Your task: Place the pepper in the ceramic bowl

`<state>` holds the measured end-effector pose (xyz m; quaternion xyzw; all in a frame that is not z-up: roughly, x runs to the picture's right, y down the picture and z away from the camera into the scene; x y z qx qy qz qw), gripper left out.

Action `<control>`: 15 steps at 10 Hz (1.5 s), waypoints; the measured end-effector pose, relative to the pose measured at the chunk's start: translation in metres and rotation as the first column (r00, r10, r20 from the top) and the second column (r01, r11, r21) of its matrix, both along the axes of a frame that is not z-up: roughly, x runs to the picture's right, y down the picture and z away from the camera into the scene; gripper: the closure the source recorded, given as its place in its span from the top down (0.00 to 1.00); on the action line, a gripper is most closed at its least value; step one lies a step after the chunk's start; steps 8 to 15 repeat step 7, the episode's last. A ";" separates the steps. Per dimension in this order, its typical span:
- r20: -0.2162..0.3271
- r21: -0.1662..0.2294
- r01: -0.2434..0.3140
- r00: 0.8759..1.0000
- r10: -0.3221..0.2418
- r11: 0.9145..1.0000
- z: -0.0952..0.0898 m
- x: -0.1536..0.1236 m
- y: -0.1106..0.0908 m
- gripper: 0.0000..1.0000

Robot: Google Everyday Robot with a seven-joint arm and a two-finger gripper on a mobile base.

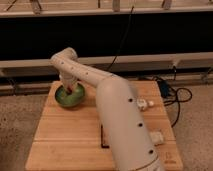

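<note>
- The claw [69, 90] at the end of the white, tube-shaped robot arm [117, 115] hangs directly over the round shallow green glazed ceramic bowl [70, 96], pointing down into it; how far apart its fingers stand, and whether it has hold of anything, cannot be told.
- A small spot of red, the slim red pepper [68, 91], shows right at the claw tip inside the bowl; whether it rests on the bowl's bottom or is off it cannot be told.
- The bowl sits on the far left part of the light wooden slatted desk [60, 140], near the desk's back edge.
- The arm rises from the bowl to a bent elbow above it, then runs down and to the right as a thick white segment that fills the lower middle of the view.
- A dark rectangular bar [103, 137] lies on the desk beside the thick segment, partly hidden by it.
- A small white object [143, 103] sits on the right part of the desk.
- Black cables [172, 97] lie at the desk's far right corner and on the speckled floor [197, 130] beyond.
</note>
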<state>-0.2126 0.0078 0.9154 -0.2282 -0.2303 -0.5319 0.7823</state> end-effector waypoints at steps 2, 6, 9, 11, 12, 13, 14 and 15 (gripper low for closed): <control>0.002 -0.013 -0.004 1.000 0.004 1.000 0.004 0.003 0.002 0.80; 0.001 -0.003 -0.027 1.000 0.027 1.000 -0.010 0.012 -0.006 0.80; -0.001 -0.005 -0.025 1.000 0.025 1.000 -0.010 0.014 -0.005 0.80; -0.001 -0.005 -0.025 1.000 0.025 1.000 -0.010 0.014 -0.005 0.80; -0.001 -0.005 -0.025 1.000 0.025 1.000 -0.010 0.014 -0.005 0.80; -0.001 -0.005 -0.025 1.000 0.025 1.000 -0.010 0.014 -0.005 0.80; -0.001 -0.005 -0.025 1.000 0.025 1.000 -0.010 0.014 -0.005 0.80; -0.001 -0.005 -0.025 1.000 0.025 1.000 -0.010 0.014 -0.005 0.80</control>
